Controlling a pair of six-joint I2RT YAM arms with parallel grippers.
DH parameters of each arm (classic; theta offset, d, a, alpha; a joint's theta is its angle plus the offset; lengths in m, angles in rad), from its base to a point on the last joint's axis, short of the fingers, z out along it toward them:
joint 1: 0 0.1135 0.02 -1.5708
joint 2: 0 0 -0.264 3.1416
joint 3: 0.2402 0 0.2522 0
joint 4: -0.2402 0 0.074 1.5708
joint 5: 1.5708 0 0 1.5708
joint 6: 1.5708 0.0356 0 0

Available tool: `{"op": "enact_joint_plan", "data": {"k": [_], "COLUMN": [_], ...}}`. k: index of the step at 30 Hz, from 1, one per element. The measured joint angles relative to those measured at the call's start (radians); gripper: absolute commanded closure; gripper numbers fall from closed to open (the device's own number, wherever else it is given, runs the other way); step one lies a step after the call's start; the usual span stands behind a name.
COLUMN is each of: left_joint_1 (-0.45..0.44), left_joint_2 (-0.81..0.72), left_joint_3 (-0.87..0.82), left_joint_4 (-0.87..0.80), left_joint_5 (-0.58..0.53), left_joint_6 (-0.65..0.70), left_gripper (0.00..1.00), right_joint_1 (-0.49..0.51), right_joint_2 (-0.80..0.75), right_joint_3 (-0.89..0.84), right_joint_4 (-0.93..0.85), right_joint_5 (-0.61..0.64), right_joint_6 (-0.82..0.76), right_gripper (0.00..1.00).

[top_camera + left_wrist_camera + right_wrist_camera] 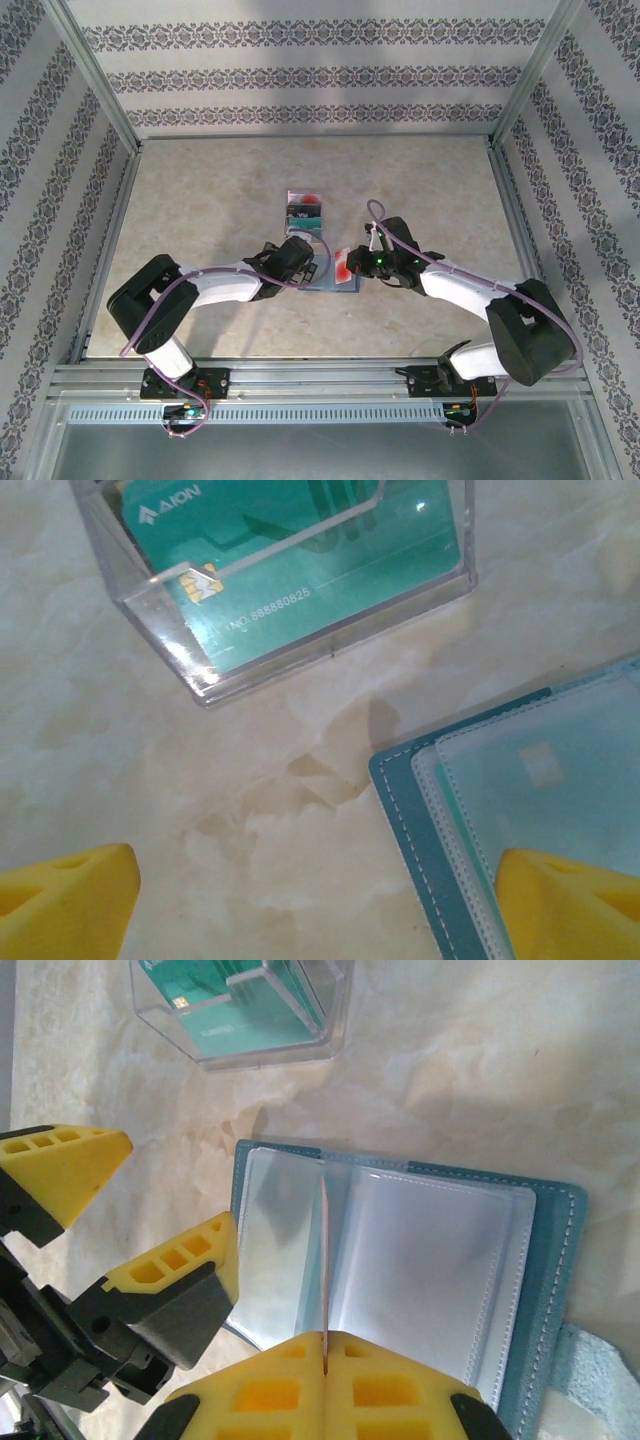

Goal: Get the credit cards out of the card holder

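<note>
Open slate-blue soft wallet (548, 1260) lying flat on marble tabletop (200, 200); right gripper (325, 1345) clamping shut on thin red-and-white plastic card (345, 266), edge-on above wallet; left gripper (318, 905) gaping wide, gripping nothing, finger (570, 905) overlapping wallet edge.

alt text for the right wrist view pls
The right gripper is shut on a thin card seen edge-on, above the open slate-blue card holder with clear sleeves. The open left gripper sits at its left edge; a clear plastic box holds a teal-green card.
</note>
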Motion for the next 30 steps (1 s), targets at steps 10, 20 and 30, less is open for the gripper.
{"op": "enact_joint_plan", "data": {"k": [10,20,30], "left_joint_1": [0.001,0.095,0.245], "left_joint_2": [-0.223,-0.410,-0.451], "left_joint_3": [-0.004,-0.024,-0.059], "left_joint_4": [-0.036,0.005,0.047], "left_joint_5": [-0.003,0.205,0.695], "left_joint_6": [0.028,0.142,0.188], "left_gripper": [0.01,0.01,0.01], "right_joint_1": [0.000,0.020,0.055], "right_joint_2": [-0.090,-0.120,-0.121], "right_joint_3": [0.028,0.102,0.127], "right_joint_4": [-0.087,-0.163,-0.174], "right_joint_5": [0.011,0.009,-0.030], "right_joint_6": [-0.107,-0.230,-0.285], "right_gripper": [0.99,1.00,1.00]}}
